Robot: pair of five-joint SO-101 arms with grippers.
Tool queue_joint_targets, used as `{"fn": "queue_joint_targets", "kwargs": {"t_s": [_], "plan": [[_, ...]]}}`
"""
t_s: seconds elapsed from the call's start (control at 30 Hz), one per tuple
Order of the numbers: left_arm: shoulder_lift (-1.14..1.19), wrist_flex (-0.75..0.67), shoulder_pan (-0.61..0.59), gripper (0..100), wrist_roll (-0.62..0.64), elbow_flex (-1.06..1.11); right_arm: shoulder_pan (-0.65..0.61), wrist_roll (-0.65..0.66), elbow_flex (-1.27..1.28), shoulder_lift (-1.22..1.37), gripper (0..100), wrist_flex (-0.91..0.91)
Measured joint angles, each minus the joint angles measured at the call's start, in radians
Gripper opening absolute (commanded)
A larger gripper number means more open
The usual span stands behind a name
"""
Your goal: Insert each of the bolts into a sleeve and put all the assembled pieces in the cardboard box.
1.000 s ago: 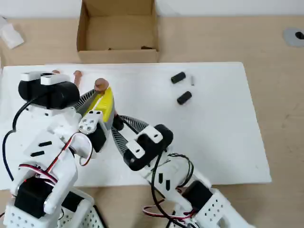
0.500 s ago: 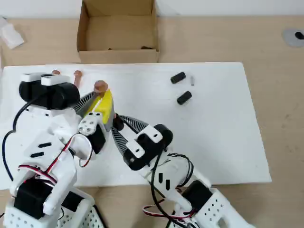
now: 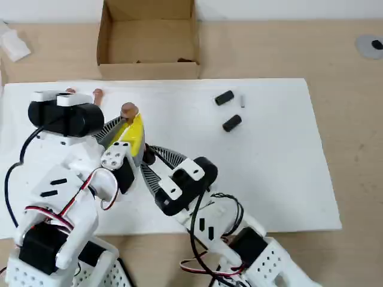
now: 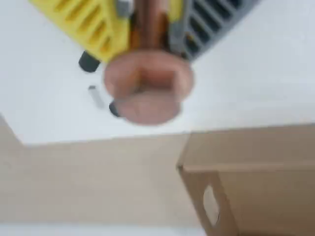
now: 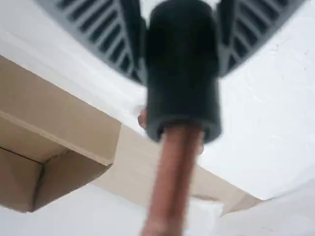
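Looking down from the high view, your left gripper (image 3: 128, 133) is clamped on a bolt (image 3: 128, 110), whose copper head pokes out past the yellow finger (image 3: 134, 127) over the white sheet (image 3: 269, 167). Your right gripper (image 3: 151, 156) sits just beside it, closed on a black sleeve (image 3: 148, 156). A loose bolt (image 3: 97, 94) lies near the sheet's far edge, just beyond your left arm. A spare sleeve (image 3: 224, 97) and a second one (image 3: 232, 123) rest well apart from both arms. The cardboard box (image 3: 103, 36) stands on the table past the sheet.

In the left wrist view you meet the bolt (image 4: 147, 91) head-on, its shaft pinched between the yellow finger (image 4: 83, 22) and the grey finger (image 4: 211, 24). A spare sleeve (image 4: 88, 61) lies on the sheet behind it, and a corner of the cardboard box (image 4: 256, 172) shows beyond.

In the right wrist view the sleeve (image 5: 182, 69) is gripped between two grey fingers (image 5: 93, 24), and the bolt's shaft (image 5: 172, 182) runs out of its far end, with the cardboard box (image 5: 54, 142) beyond
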Motion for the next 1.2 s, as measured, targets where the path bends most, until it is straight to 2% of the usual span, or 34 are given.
{"fn": "queue_joint_targets", "kwargs": {"t_s": [0.33,0.53,0.77,1.0,1.2], "plan": [[-0.008,0.034,0.003,1,0.000,-0.002,0.000,0.000,0.000,0.000,0.9,0.000],[-0.009,0.069,0.069,1,-0.018,-0.003,0.006,-0.003,0.000,0.000,0.9,0.002],[-0.002,0.074,0.081,1,-0.061,-0.002,0.021,-0.005,0.000,0.000,0.9,0.002],[-0.002,0.078,0.081,11,-0.057,-0.002,0.021,-0.005,0.000,0.000,0.9,0.002],[-0.002,0.149,0.081,16,-0.057,-0.002,0.021,-0.002,0.000,0.000,0.9,0.002]]}}
